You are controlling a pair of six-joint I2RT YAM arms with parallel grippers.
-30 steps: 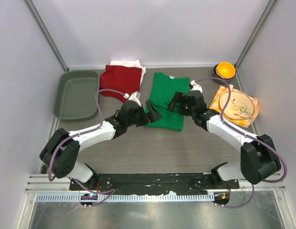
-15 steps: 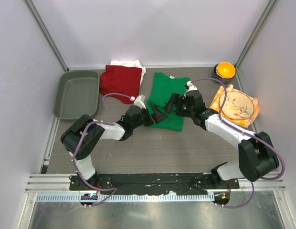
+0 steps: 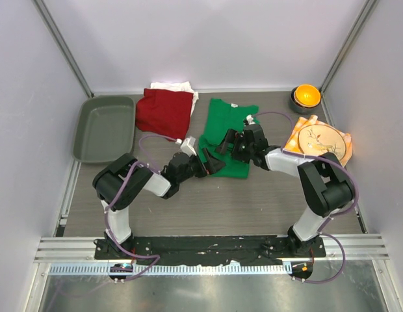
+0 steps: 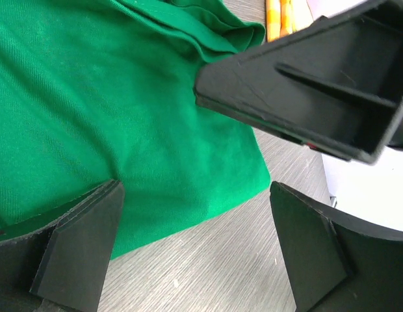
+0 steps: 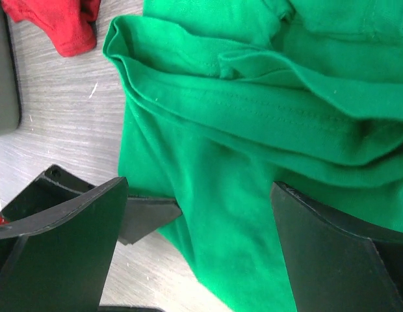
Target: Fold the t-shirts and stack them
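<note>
A: Where do we have the green t-shirt (image 3: 231, 123)?
B: On the bench (image 3: 253, 201), rumpled, between the dark red t-shirt (image 3: 164, 112) and the plate (image 3: 322, 143)
A: And our hands?
B: Our left hand (image 3: 211, 162) and right hand (image 3: 225, 142) sit close together over its near left part, both spread wide, grasping nothing

— What encloses the space?
— Plain pale panels: a back wall (image 3: 208, 45) on the far side, a left wall (image 3: 26, 130) and a right wall (image 3: 387, 97). Slanting metal posts (image 3: 65, 52) stand at the far corners.
— And the furniture?
— One table (image 3: 208, 201) with a grey-brown wood-grain top, evenly lit, the shadows soft. Along its near edge lies a black plate (image 3: 208, 246) on a silver rail (image 3: 71, 250), with a dull metal sheet (image 3: 208, 296) nearest.
</note>
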